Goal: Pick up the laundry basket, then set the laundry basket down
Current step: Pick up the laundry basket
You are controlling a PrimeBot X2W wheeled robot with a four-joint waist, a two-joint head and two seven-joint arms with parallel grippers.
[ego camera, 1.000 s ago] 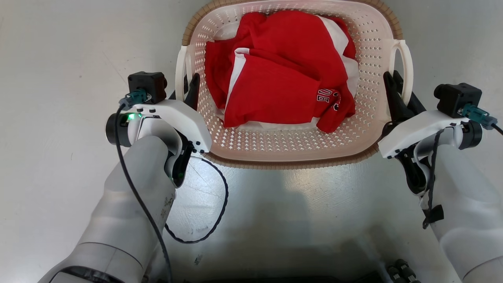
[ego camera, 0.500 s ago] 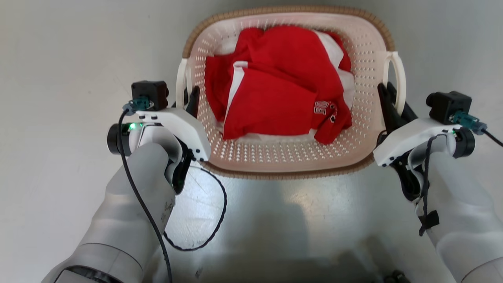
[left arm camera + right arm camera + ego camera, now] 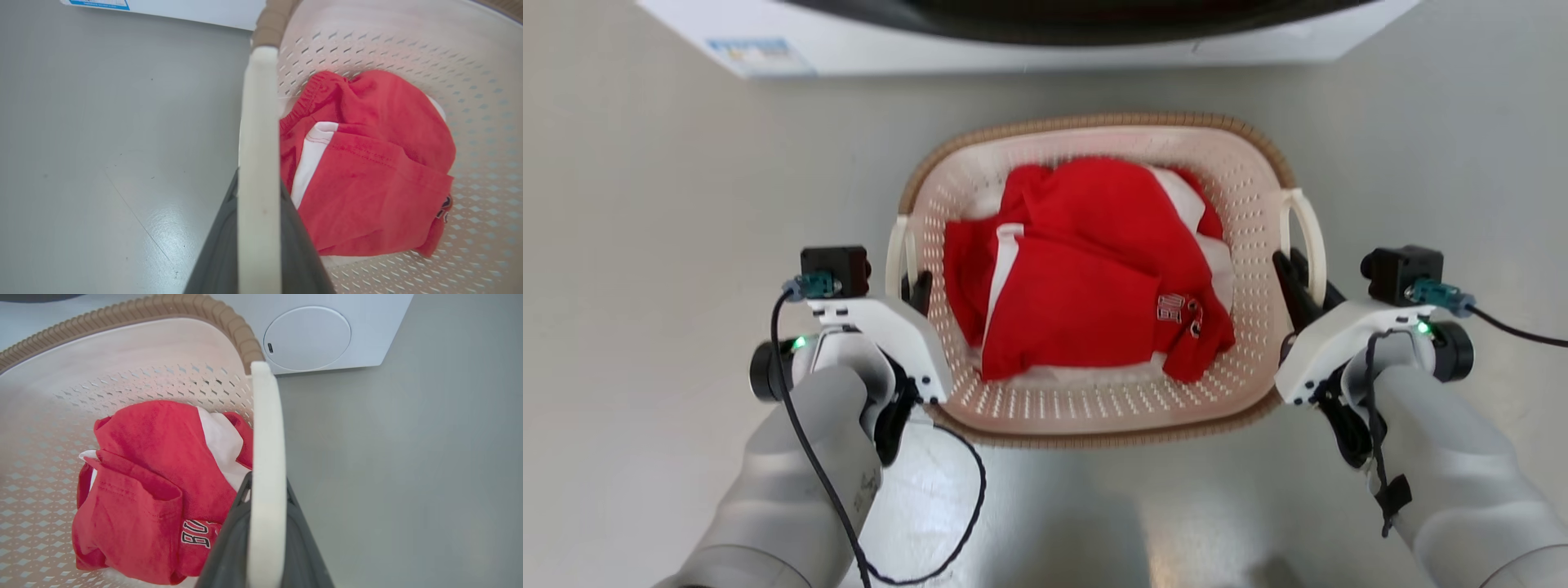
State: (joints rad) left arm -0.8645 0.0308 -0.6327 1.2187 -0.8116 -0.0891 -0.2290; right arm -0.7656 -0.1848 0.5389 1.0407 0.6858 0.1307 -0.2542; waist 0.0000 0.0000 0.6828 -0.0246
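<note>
Taking in the pale grey floor (image 3: 645, 245) spreading across the whole head view. Picking out a white washing machine (image 3: 686, 24) running along the top edge, well apart from the arms lower down. Catching its round panel (image 3: 306, 338) at the upper middle of the right wrist view.

Finding the laundry basket (image 3: 1262, 196) sitting dead centre of the head view, below the machine, showing a brown woven-look rim and perforated cream walls. Not managing to tell whether it is resting on the floor or hanging just clear of it.

Spotting a crumpled red garment (image 3: 1086, 286) with white panels and some lettering, lying inside and covering most of the basket's bottom.

Watching the left gripper (image 3: 911, 287) at centre left, clamping its jaws on the left handle (image 3: 897, 253) and pinching that white loop between two dark fingers (image 3: 220, 253) in the left wrist view. Seeing the right gripper (image 3: 1298, 278) at centre right, jaws clamping the right handle (image 3: 1308, 233) likewise, fingers (image 3: 229, 547) pressing either side of the white strip.
</note>
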